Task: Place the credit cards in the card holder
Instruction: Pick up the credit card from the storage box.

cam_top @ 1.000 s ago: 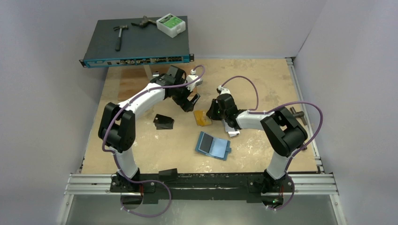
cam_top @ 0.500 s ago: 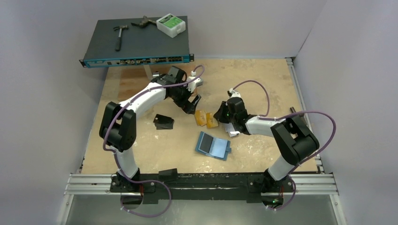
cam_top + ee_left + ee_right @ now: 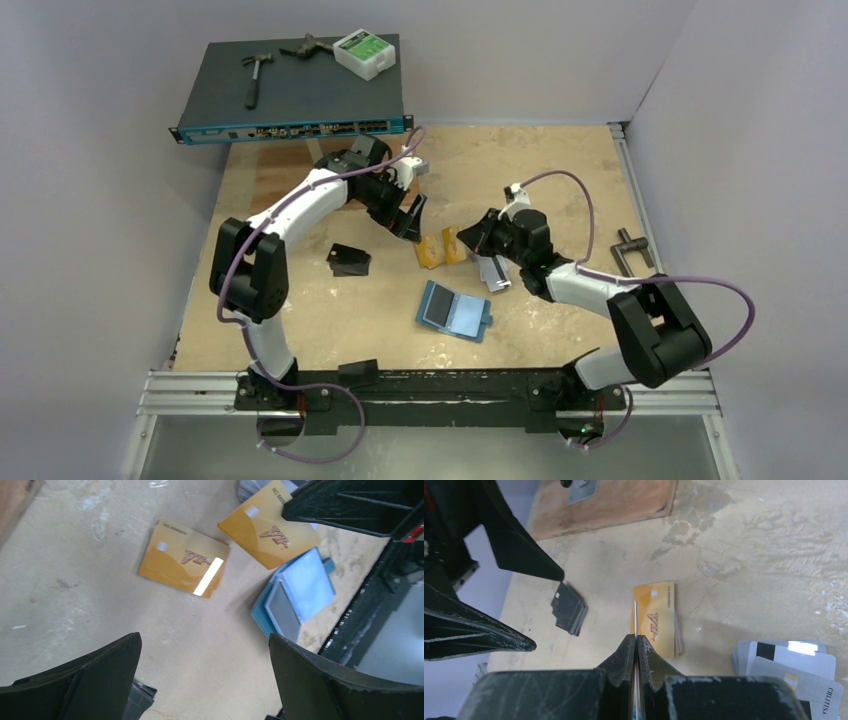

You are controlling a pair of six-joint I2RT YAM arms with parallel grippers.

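Note:
An orange-gold credit card (image 3: 455, 243) hangs just off the table with my right gripper (image 3: 472, 238) shut on it; in the right wrist view the card (image 3: 635, 617) shows edge-on between the jaws (image 3: 636, 641). A small pile of orange cards (image 3: 430, 252) (image 3: 182, 562) (image 3: 656, 622) lies beside it. Silver-grey cards (image 3: 492, 272) (image 3: 789, 670) lie fanned under the right wrist. The teal card holder (image 3: 455, 310) (image 3: 295, 597) lies open and flat, nearer the arm bases. My left gripper (image 3: 410, 215) (image 3: 205, 645) hovers open just behind the orange pile, holding nothing.
A small stack of black cards lies left of the orange cards. A dark rack unit (image 3: 290, 95) at the back left carries a hammer (image 3: 255, 75) and a white box (image 3: 365, 52). A metal part (image 3: 630, 250) lies at the right edge.
The right gripper has pinched fully shut on one orange card and drawn it right, off the pile, as the right arm swung rightward. The left gripper stayed open and rose slightly.

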